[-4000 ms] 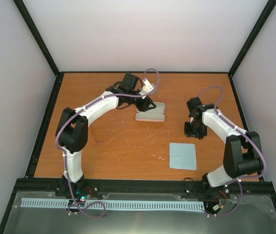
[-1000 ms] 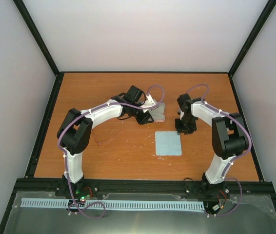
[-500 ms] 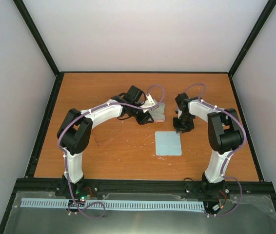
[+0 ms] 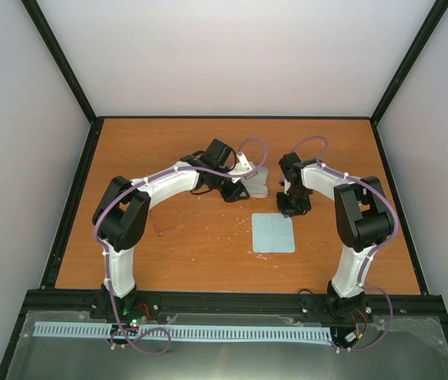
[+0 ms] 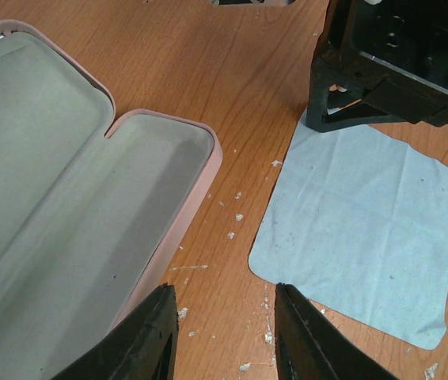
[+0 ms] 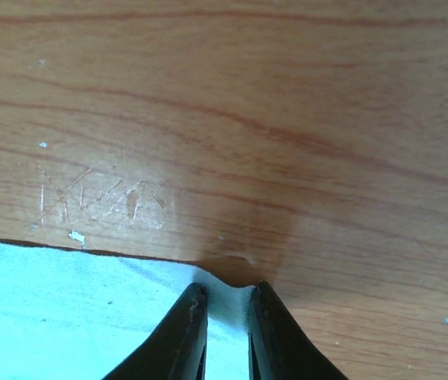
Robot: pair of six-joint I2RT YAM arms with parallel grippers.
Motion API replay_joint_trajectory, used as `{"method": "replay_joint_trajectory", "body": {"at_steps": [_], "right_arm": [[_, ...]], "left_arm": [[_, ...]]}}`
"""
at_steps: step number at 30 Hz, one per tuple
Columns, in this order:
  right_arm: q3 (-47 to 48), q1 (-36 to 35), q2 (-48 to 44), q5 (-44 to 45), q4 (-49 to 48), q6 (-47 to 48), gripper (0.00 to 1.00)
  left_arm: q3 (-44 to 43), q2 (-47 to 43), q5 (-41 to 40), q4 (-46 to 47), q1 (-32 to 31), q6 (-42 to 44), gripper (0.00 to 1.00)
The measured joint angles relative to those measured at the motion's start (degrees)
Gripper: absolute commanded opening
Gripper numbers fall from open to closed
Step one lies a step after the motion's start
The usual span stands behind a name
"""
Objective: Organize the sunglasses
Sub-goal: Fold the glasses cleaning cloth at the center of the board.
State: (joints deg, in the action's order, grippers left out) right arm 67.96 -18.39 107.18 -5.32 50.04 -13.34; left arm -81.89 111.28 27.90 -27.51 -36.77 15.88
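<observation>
Jaws of my right gripper point(image 6: 225, 294) are clenching the light blue square cloth point(image 6: 66, 317) at its far corner, so I'm planning a slow lift; left gripper point(image 5: 222, 299) is hanging released, thin amber sunglasses point(image 4: 165, 229) seemingly lying nearer the wooden desk's point(image 4: 351, 142) left edge.

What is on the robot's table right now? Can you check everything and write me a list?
Surface: wooden tabletop, scratched, with white flecks.
Job's things: sunglasses, lying on the left part of the table.
Clutter: pink case lying open, empty where visible; light blue cloth beside it, not touching.
Grippers: left gripper open, holding nothing, low by the case; right gripper pinching the cloth's corner.
Cables: purple cables loop along both arms, off the things.
Surroundings: pale walls, black frame.
</observation>
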Motion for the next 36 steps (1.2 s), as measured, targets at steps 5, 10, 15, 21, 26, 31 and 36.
{"method": "replay_joint_trajectory", "body": {"at_steps": [5, 10, 15, 21, 26, 31, 36], "right_arm": [[-0.74, 0.02, -0.42, 0.33, -0.55, -0.31, 0.05], [-0.98, 0.02, -0.61, 0.76, -0.74, -1.05, 0.03], [-1.01, 0.02, -0.68, 0.87, -0.81, -1.60, 0.03], [-0.94, 0.02, -0.68, 0.85, -0.85, -2.29, 0.03], [-0.90, 0.04, -0.68, 0.81, -0.83, -2.56, 0.03], [-0.83, 0.04, -0.68, 0.76, -0.79, -2.56, 0.03], [-0.79, 0.04, -0.68, 0.74, -0.74, -2.56, 0.03]], "left_arm": [[0.00, 0.00, 0.17, 0.00, 0.00, 0.00, 0.36], [0.00, 0.44, 0.66, 0.02, -0.11, 0.02, 0.35], [0.00, 3.04, 0.63, 0.00, -1.42, 0.04, 0.34], [0.02, 6.54, -0.22, -0.28, -5.20, 0.15, 0.34], [-0.04, 8.72, -1.90, -0.63, -6.40, 0.17, 0.33], [-0.42, 9.68, -3.98, -0.26, -6.64, 0.15, 0.33], [-0.87, 9.90, -5.29, -0.11, -6.75, 0.15, 0.30]]}}
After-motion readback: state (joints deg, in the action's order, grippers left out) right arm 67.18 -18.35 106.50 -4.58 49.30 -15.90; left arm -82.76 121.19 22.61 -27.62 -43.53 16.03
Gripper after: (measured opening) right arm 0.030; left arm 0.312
